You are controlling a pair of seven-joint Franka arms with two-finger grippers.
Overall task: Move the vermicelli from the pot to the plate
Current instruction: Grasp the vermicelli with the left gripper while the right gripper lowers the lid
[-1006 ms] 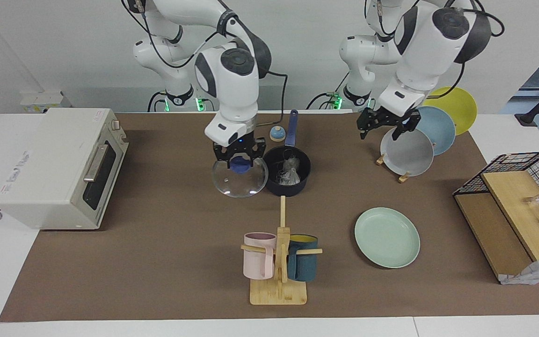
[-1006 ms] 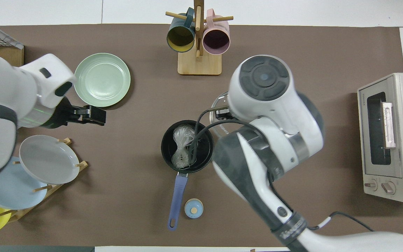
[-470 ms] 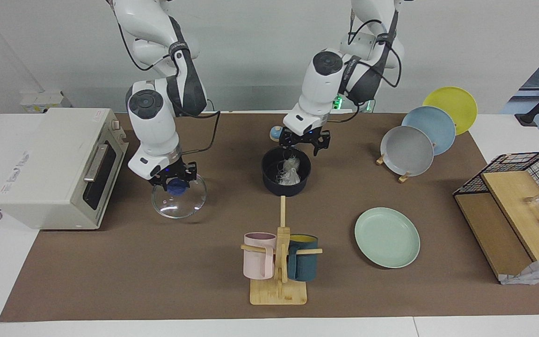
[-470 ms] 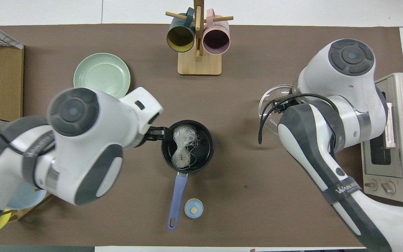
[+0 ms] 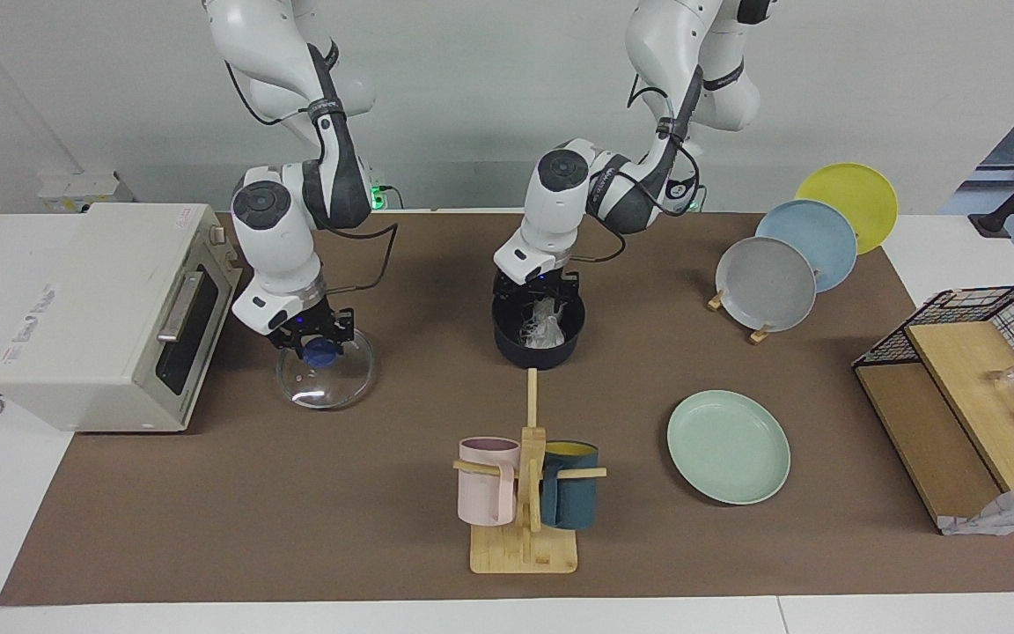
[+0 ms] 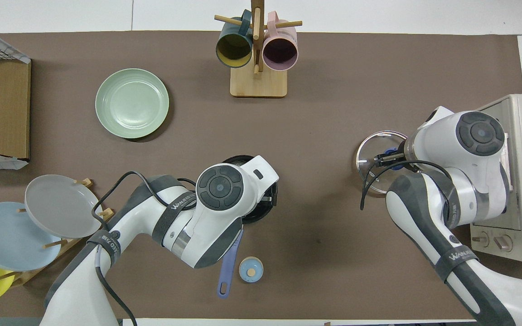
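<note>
1. The vermicelli [image 5: 545, 320] was seen as a pale, translucent clump of thin looped strands inside the dark pot [image 5: 539, 345], just above centre in the facing view.
2. The left gripper [image 5: 535, 291] was lowered into the pot's mouth over the strands, its fingers spread apart; whether the strands were touched could not be told.
3. The right gripper [image 5: 312, 335] was clamped on the blue knob of a glass lid [image 5: 326, 379] at centre left of the facing view, beside the oven [image 5: 111, 314].
4. The plate [image 5: 728, 446] lay bare at lower right of the facing view.
5. In the overhead view, the vermicelli and left gripper were hidden under the arm; only the pot's rim [image 6: 239, 159] and blue handle [image 6: 228, 268] were shown.
</note>
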